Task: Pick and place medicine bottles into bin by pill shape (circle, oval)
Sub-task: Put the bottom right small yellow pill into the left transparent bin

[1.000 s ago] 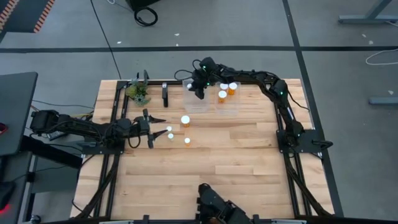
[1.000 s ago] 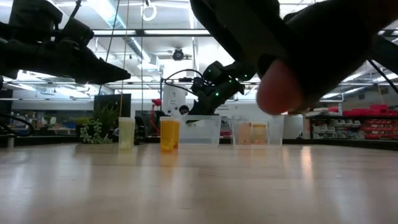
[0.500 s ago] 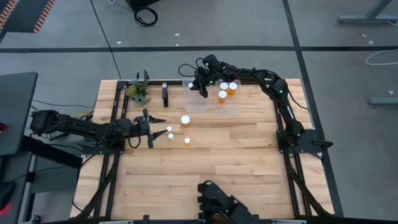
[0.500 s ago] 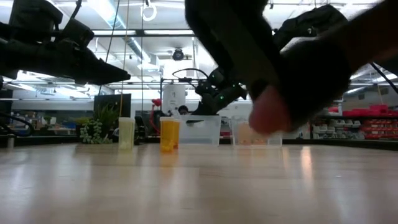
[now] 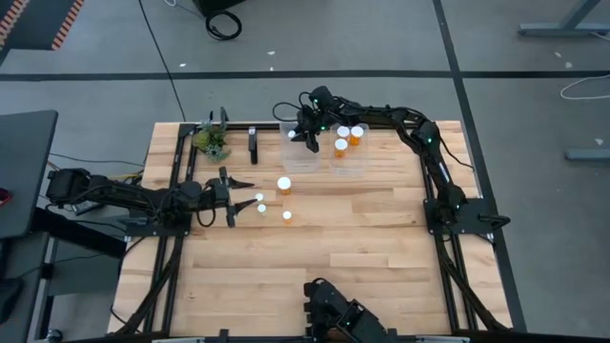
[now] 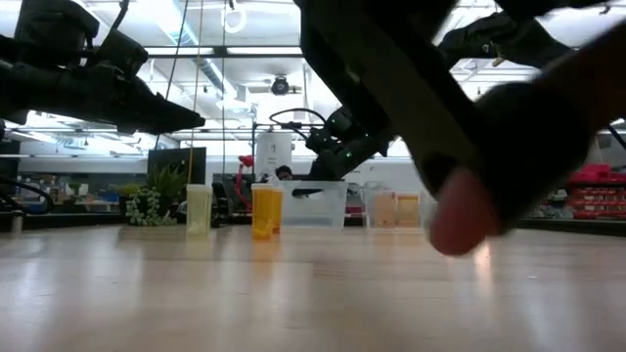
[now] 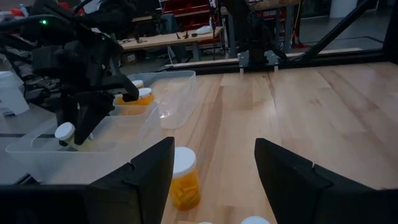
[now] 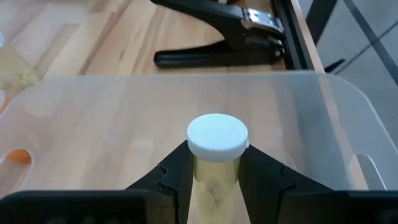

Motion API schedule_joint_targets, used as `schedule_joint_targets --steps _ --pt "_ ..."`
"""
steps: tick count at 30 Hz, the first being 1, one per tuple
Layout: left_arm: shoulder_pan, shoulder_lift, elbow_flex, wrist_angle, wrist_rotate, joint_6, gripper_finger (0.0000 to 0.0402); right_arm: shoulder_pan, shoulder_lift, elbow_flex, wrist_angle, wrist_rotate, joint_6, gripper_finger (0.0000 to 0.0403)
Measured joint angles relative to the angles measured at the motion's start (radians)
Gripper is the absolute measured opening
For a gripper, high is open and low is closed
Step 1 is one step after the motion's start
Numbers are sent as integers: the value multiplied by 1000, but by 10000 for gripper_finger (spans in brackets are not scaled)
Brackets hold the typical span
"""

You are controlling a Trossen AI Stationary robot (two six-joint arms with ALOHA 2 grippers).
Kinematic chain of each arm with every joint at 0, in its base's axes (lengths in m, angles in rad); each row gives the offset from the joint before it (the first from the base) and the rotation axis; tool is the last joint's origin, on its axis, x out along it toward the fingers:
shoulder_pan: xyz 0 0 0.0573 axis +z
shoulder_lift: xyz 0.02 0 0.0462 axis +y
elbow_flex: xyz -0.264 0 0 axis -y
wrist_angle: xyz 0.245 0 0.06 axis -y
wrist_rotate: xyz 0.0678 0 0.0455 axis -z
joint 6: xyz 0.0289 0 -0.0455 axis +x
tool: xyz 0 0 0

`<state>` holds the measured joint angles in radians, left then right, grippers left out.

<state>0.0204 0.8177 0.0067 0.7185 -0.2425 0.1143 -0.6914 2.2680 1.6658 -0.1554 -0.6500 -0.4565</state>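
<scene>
Right gripper [image 8: 214, 180] pinches a pale bottle [image 8: 216, 158] by its body just under the white cap, bottle tilted, long axis slanting, hanging over the open left bin [image 5: 301, 151]; in the right wrist view only bare bin floor [image 8: 124, 137] lies under it, so the drop looks clear straight down, judged. In the high view that gripper [image 5: 307, 133] sits at abt 12 o'clock of table centre, over the bin's far edge, so right arm is far nearer the bins. Left gripper [image 5: 232, 198] waits at abt 9 o'clock w/ fingers [image 7: 143, 180] spread wide and nothing between them; the nearest loose bottle [image 5: 259, 203] is just ahead of its tips, toward 3 o'clock from it, so left arm is nearer the loose ones. Count, high view: 4 bottles standing loose on the wood, namely the wide one [image 5: 284, 185], two small ones by the left tips, another small one [image 5: 287, 216]; 3 bottles in the right bin [image 5: 349, 160]; 1 in the right grip; 8 seen in all. Bins: 2, side by side. Plant sprig [image 5: 212, 141]: 1, at abt 10 o'clock. A black hand tool [image 5: 254, 144] lies btw sprig and bins.
</scene>
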Motion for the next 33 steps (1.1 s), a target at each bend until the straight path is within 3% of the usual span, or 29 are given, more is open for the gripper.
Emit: schedule_joint_targets --steps 6,23,33 --pt "0 0 0 1 0 2 231 8 -6 -1 -57 103 -35 122" --pt "-1 0 0 17 1 -81 231 47 -42 1 -102 122 -19 122" --pt "79 0 16 -15 0 -77 231 49 -101 2 -122 116 -24 122"
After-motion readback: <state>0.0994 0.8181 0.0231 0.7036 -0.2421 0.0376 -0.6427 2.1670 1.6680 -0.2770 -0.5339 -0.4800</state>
